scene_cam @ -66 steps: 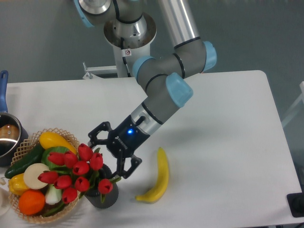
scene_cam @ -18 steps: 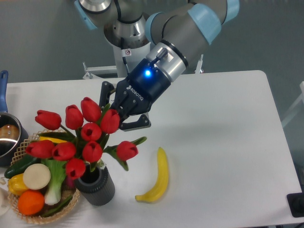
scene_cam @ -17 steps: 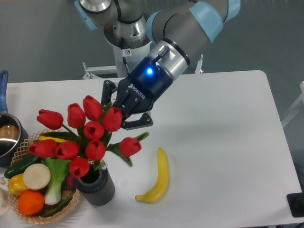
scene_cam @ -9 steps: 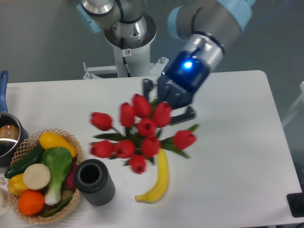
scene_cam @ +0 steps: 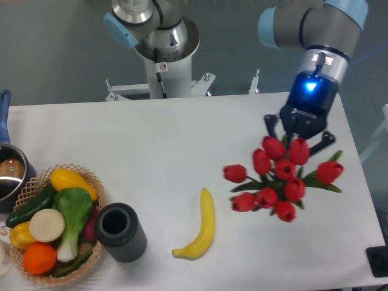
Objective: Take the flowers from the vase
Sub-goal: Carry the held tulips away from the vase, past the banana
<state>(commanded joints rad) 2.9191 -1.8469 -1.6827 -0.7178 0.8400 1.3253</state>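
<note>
Flowers (scene_cam: 276, 179) red, green leaves — vase (scene_cam: 120, 233) dark grey-black.

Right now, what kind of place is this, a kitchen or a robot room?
Probably a robot lab: a robot arm's pincer holds red flowers over a plain white table, near a wicker basket of vegetables.

1. Silver-grey tubular UR5e arm (scene_cam: 315, 24) with light-blue joint caps.
2. Black two-finger gripper (scene_cam: 298, 136); blue light glows at twelve o'clock.
3. Round silver base (scene_cam: 162, 42) bearing a small warning sticker.

The hand (scene_cam: 298, 137) has carried the flowers (scene_cam: 277, 177) from the vase (scene_cam: 120, 233) rightward.
</note>
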